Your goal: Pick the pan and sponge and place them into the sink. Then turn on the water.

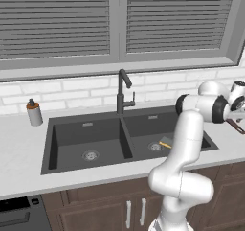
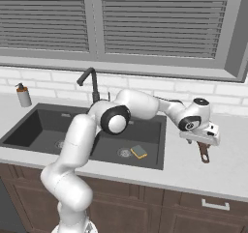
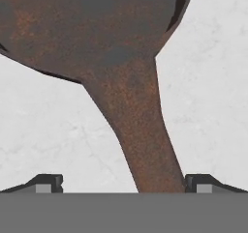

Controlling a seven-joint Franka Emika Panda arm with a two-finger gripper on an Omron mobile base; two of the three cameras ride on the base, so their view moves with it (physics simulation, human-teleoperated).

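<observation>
Two jobs are left, it seems, since the sponge (image 1: 165,143) already lies in the sink (image 1: 62,144), right of the middle of the left base view. The pan (image 2: 204,152) rests on the counter (image 2: 227,169) at the right of the right base view, under the gripper (image 2: 202,141). In the hand view the claw tips are seen wide apart at the bottom corners, with the pan handle (image 3: 143,140) between them, not squeezed. If the handle is pinched far from the bowl, the pan could tip and slide out. The faucet (image 1: 123,92) is shown well by the base views.
</observation>
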